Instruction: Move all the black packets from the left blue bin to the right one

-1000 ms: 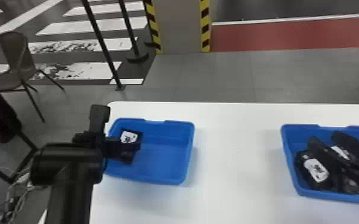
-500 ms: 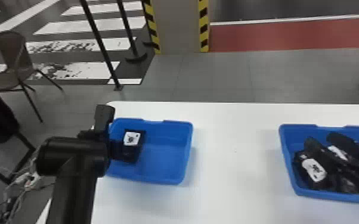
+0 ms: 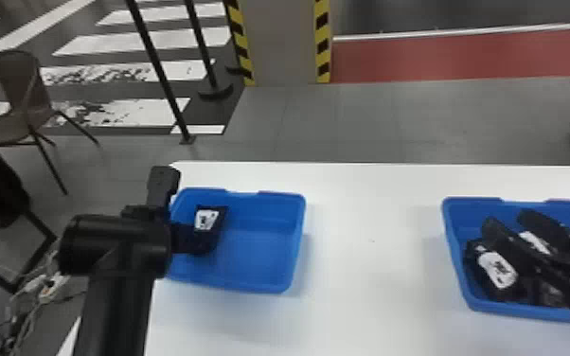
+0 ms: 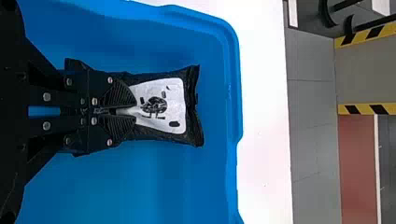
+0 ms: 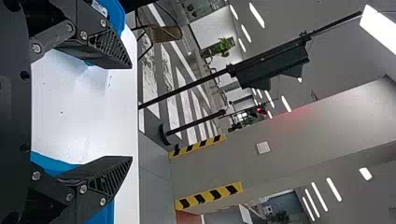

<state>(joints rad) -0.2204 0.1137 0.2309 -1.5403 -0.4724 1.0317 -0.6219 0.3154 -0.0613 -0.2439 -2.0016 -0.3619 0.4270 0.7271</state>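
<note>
Evidently the soft black packet with a white label (image 4: 161, 107) is pinched so it can be lifted out: the left gripper (image 4: 135, 111) has its two flat fingers drawn nearly together, film gathered between their tips, leaving the far end free. The packet is inside the left blue plastic bin (image 3: 274, 284), near that bin's outer side; whether its base touches the floor I cannot tell. Its film looks glossy and creased, with a straight sealed edge beyond the label; the label carries a dark drawing and puckers towards the fingertips. Such a limp pouch would probably sag or twist when raised.

Across the white table (image 3: 369, 265), the right gripper (image 5: 130, 112) has its fingers spread wide with nothing between them, above the right blue plastic bin (image 3: 461, 284). That bin holds black packets with white labels (image 3: 497, 270), presumably where this one should join them; the open gripper might need to make room.
</note>
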